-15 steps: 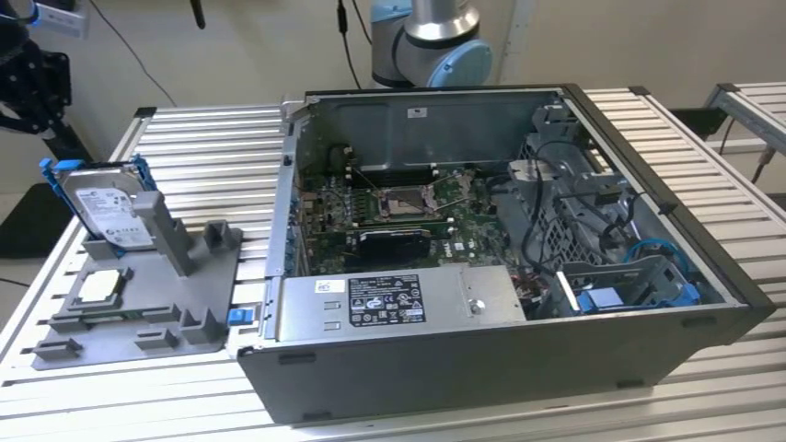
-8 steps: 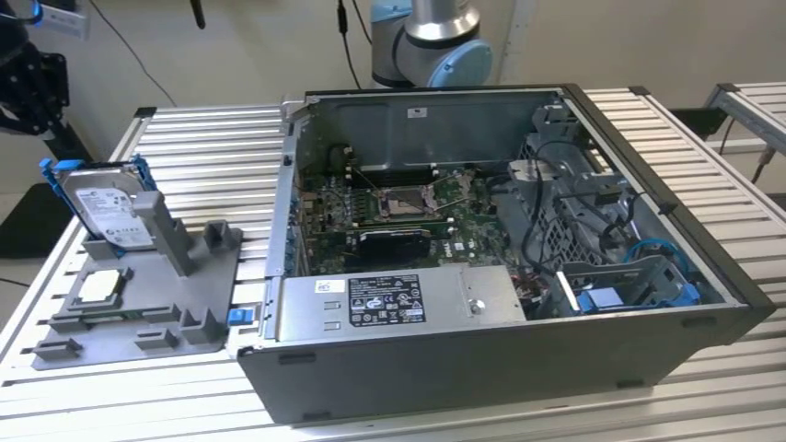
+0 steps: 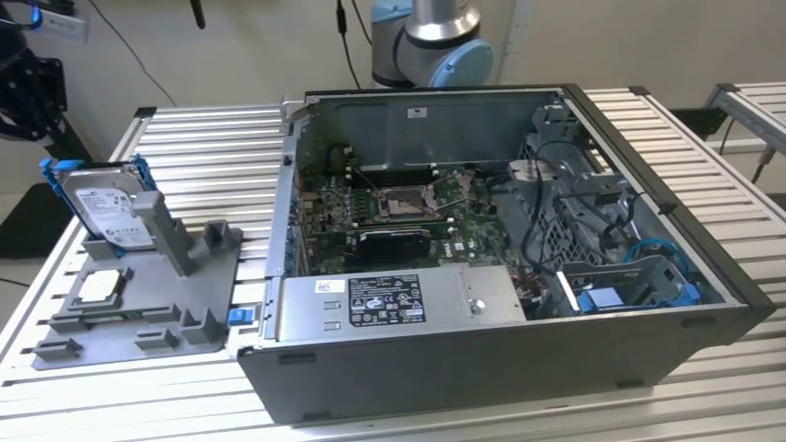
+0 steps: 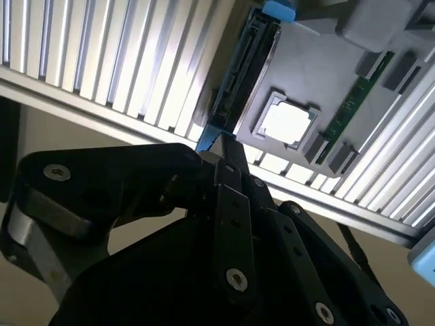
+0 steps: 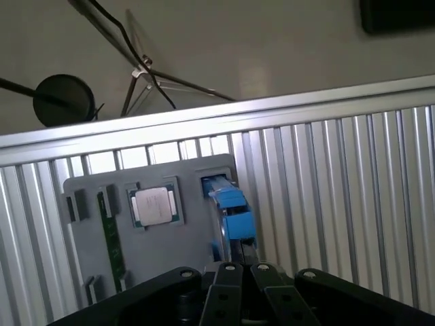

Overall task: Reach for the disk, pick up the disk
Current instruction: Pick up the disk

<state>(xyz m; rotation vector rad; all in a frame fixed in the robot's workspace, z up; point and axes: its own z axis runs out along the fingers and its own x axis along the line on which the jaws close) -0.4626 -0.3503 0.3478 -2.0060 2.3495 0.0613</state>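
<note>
The disk (image 3: pixel 109 214) is a silver-grey drive with a white label in a blue bracket. It stands upright in a slot of the grey holder (image 3: pixel 197 295) at the exterior view's left. Both wrist views look down on it edge-on: its dark edge with blue ends (image 4: pixel 239 68) and its blue bracket top (image 5: pixel 230 204). My black gripper (image 4: pixel 219 151) (image 5: pixel 238 266) hangs above the holder, apart from the disk, with its fingers drawn together and nothing between them.
A square silver chip (image 3: pixel 98 287) (image 4: pixel 287 122) (image 5: pixel 155 206) and a green memory stick (image 4: pixel 353 102) (image 5: pixel 109 224) lie on the holder. An open computer case (image 3: pixel 491 368) takes up the slatted aluminium table (image 3: pixel 209 147) at the exterior view's right.
</note>
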